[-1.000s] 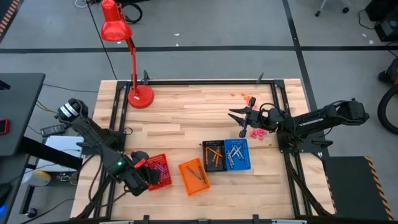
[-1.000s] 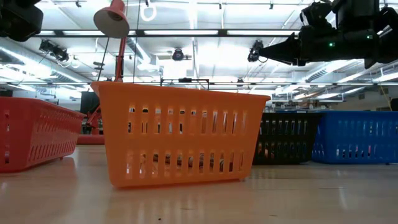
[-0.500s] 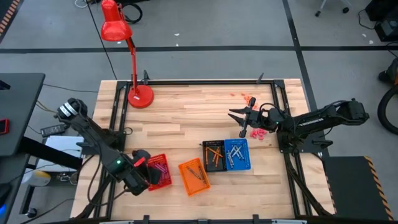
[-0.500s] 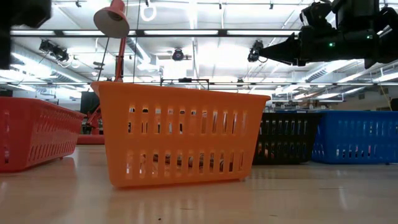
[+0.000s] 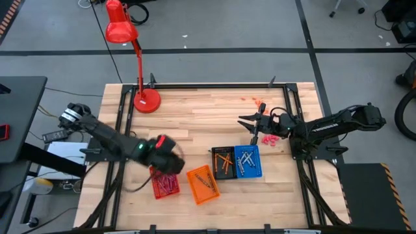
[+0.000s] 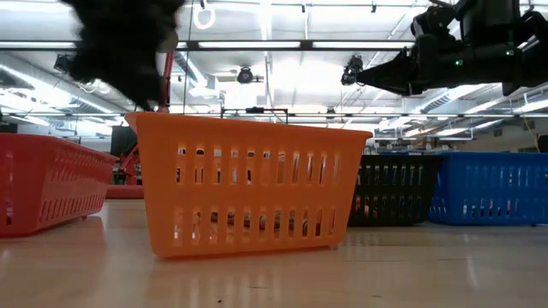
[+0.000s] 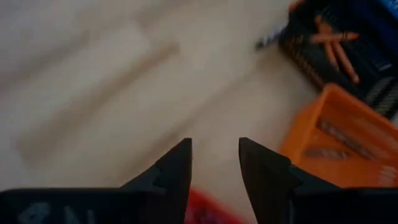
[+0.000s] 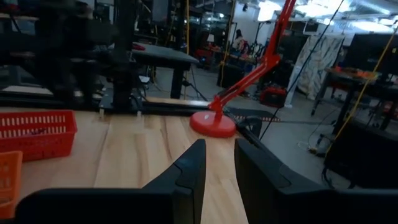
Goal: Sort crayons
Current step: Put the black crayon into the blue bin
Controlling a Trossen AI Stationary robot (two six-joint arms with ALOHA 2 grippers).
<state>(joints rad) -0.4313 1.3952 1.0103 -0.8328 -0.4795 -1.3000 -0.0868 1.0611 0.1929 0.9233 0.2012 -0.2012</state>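
Two arms: left gripper (image 5: 170, 151) above the red basket (image 5: 165, 183), fingers spread, empty.
Right gripper (image 5: 249, 128): fingers slightly parted, empty.
Left wrist view: orange crayons (image 7: 336, 45) in the black basket (image 7: 311, 53).

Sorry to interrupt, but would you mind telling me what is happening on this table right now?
The robot is sorting crayons into four small baskets: red, orange, black and blue. The left hand is open and empty above the red basket. The right hand waits, empty, above the table beside some loose pink pieces.
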